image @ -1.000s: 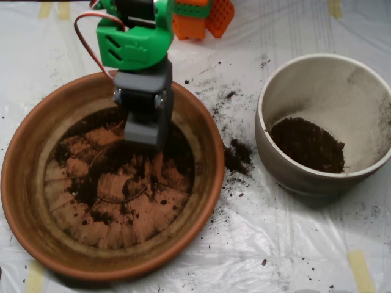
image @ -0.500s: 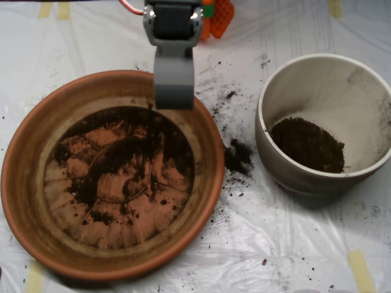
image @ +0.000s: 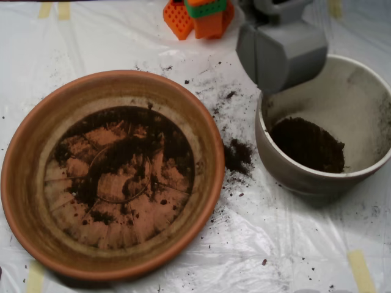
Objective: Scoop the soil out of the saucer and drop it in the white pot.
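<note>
I judge the job well past halfway. My scoop (image: 281, 52) hangs over the upper-left rim of the white pot (image: 366, 174), and its two grey shells look pressed together, closed like a clam; whether soil sits inside them I cannot tell from above. My guess is that I am about to release a load, though nothing is falling.

Below and to the right of the scoop, inside the pot, a dark heap of soil (image: 308, 144) lies against the near wall, with the rest of the cream inside only dusty. So some soil is already delivered.

Down and to the left of the scoop sits the saucer (image: 24, 201). It holds only a thin, patchy smear of soil across its base, thickest near the middle and upper part, with the terracotta and its radial lines showing through. That remainder is what is left to move, and it looks too thin to gather easily.

Directly below the scoop, between saucer and pot, a small clump of spilled soil (image: 237, 155) lies on the plastic sheet (image: 293, 244), with loose grains scattered around.
</note>
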